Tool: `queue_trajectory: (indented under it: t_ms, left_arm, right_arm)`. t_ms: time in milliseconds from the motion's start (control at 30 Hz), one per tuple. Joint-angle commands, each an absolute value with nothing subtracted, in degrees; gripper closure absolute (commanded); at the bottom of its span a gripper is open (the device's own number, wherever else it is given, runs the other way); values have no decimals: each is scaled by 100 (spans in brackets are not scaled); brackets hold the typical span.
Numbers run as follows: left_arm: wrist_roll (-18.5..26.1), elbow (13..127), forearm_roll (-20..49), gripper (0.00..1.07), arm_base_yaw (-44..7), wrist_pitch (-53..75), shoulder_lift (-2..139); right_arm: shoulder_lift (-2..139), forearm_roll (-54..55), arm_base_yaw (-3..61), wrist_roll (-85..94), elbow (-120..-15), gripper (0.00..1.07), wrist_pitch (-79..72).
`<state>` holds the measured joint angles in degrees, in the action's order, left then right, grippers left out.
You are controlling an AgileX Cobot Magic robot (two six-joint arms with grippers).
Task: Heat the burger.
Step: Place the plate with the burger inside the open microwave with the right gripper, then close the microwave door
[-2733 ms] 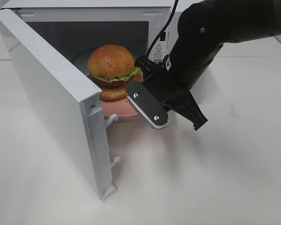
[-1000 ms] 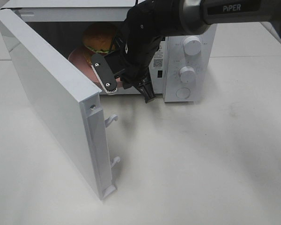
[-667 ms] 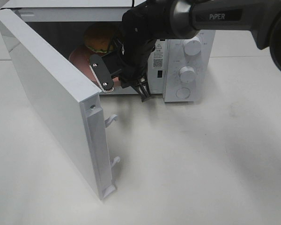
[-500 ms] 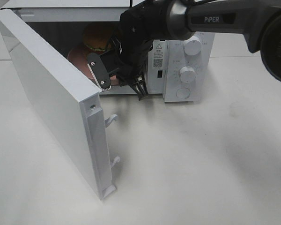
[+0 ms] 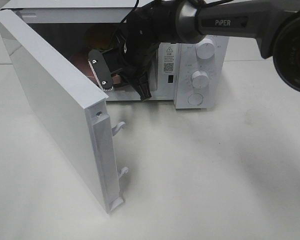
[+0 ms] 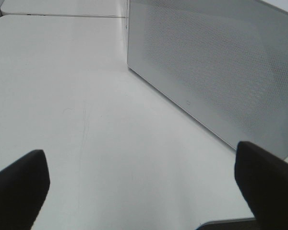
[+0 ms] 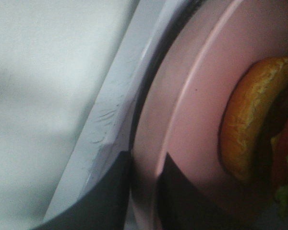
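Note:
The burger [image 5: 99, 37] sits deep inside the open microwave [image 5: 210, 65] on a pink plate [image 5: 85, 64], half hidden by my right arm. My right gripper [image 5: 126, 90] reaches into the oven mouth. In the right wrist view its two dark fingers [image 7: 103, 194] stand narrowly apart on either side of the plate [image 7: 182, 110] rim, just past the oven's sill [image 7: 108, 129]; whether they still press the rim does not show. The burger [image 7: 240, 124] fills the edge of that view. My left gripper [image 6: 144, 191] is open over bare table, out of the high view.
The microwave door [image 5: 55, 110] swings out towards the front left, with two latch hooks [image 5: 120, 127] on its edge. Control knobs [image 5: 200, 79] sit on the oven's right panel. In the left wrist view a white perforated microwave panel [image 6: 216, 81] stands ahead.
My right arm has pushed further into the oven, carrying the plate and burger deeper inside. The left gripper has stayed open.

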<state>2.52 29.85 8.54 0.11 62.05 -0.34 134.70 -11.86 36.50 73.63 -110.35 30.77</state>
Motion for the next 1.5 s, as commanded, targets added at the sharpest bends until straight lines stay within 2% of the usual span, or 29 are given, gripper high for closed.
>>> queue_trajectory:
  t_ms: [33, 67, 167, 533, 800, 967, 1500]
  left_arm:
    - [252, 2968, 848, 8, -6, 6131, -115]
    - [252, 2968, 848, 8, -6, 6131, -115]
    - [252, 2968, 848, 8, -6, 6131, -115]
    - [252, 2968, 848, 8, -6, 6131, -115]
    - [252, 2968, 848, 8, -6, 6131, -115]
    - [252, 2968, 848, 8, -6, 6131, -115]
    - [252, 2968, 848, 8, -6, 6131, -115]
  right_arm:
    - [13424, -1243, 3627, 7168, -11115, 77, 2928]
    - [13424, -1243, 3627, 7156, -11115, 71, 2928]
    - [13424, -1220, 3627, 7156, -11087, 66, 2922]
    - [13379, -1094, 3627, 6916, -11018, 62, 3094]
    - [12937, -1026, 3627, 6784, -10176, 50, 2590]
    - [12479, -1026, 3627, 6503, -9408, 40, 1994]
    - [11516, -1071, 3610, 6148, -7953, 38, 1541]
